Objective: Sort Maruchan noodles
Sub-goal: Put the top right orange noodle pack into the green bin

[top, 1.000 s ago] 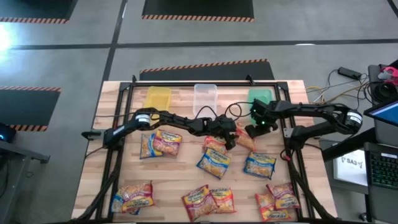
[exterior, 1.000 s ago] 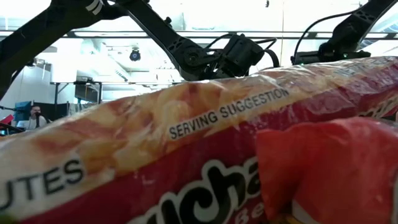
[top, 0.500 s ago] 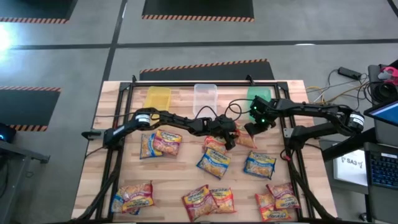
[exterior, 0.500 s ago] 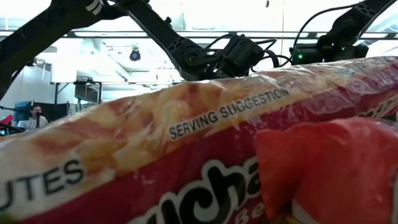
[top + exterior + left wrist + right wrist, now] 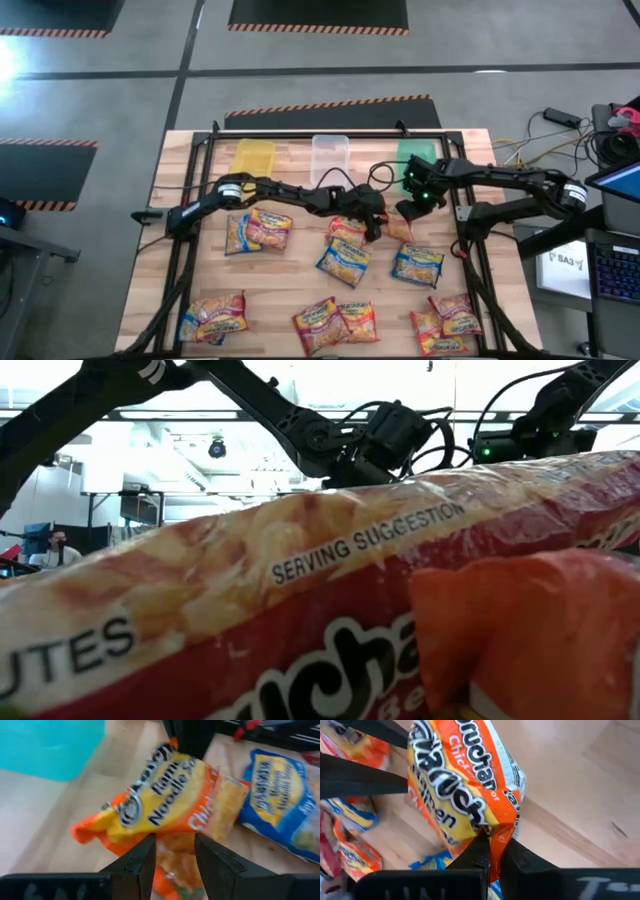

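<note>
One orange Maruchan packet is held between my grippers at the table's middle, in front of the green bin [image 5: 418,155]. My right gripper [image 5: 495,847] is shut on this orange-and-yellow packet [image 5: 465,785], also seen as the lettered packet [image 5: 160,805] in the left wrist view. My left gripper [image 5: 175,842], reaching in from the left [image 5: 372,218], is shut on the same packet [image 5: 175,851]. Other packets lie flat around it, among them a blue one [image 5: 280,795]. My left gripper pinches a part of the orange packet [image 5: 176,862] between its two fingers [image 5: 142,860]. Which edge it has cannot be told. My right gripper pinches the packet's crimped orange end seam [image 5: 501,834] between its two fingers, at one corner. The fingers come slanting down from the table's right. The packet reaches away from them toward the left gripper.
A yellow bin [image 5: 252,155] and a clear bin [image 5: 330,155] stand beside the green one along the far edge. Packets lie at the left [image 5: 258,230], the middle [image 5: 343,260], the right [image 5: 418,265] and along the near edge [image 5: 335,322]. A red packet [image 5: 300,610] fills the low view.
My right gripper has shut on the end of the orange packet while staying near the green bin. My left gripper has risen a little and shifted slightly toward the right gripper.
</note>
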Controlling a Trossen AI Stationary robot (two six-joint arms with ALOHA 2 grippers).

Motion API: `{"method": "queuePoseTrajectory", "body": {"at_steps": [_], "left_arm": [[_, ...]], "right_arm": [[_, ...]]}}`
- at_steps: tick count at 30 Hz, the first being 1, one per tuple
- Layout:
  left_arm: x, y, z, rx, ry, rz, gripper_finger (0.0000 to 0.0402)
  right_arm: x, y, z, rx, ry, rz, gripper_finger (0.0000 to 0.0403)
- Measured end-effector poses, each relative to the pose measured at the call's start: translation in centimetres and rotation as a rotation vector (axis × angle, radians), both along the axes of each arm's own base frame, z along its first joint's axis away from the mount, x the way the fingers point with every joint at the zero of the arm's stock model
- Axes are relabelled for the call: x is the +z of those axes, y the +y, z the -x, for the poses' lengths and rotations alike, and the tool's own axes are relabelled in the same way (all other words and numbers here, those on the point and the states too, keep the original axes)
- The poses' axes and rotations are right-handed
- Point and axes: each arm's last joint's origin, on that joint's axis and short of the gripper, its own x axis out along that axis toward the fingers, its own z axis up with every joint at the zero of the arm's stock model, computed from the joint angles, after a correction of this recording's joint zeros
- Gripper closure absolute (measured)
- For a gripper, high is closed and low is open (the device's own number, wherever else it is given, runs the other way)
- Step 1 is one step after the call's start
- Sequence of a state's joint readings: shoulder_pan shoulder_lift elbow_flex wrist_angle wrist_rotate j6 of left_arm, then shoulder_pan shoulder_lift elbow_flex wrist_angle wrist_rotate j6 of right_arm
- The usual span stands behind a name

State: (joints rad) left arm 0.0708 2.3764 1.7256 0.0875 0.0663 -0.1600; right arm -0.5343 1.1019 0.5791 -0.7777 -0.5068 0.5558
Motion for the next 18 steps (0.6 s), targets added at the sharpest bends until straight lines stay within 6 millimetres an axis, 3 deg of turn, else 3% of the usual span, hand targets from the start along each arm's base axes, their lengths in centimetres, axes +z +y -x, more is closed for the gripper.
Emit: {"method": "queuePoseTrajectory", "body": {"at_steps": [18], "left_arm": [[3.2, 0.4, 0.0, 0.005, -0.108, -0.021, 0.0284]], "right_arm": [[5.6, 0.2, 0.4, 0.013, -0.176, 0.121, 0.0395]]}}
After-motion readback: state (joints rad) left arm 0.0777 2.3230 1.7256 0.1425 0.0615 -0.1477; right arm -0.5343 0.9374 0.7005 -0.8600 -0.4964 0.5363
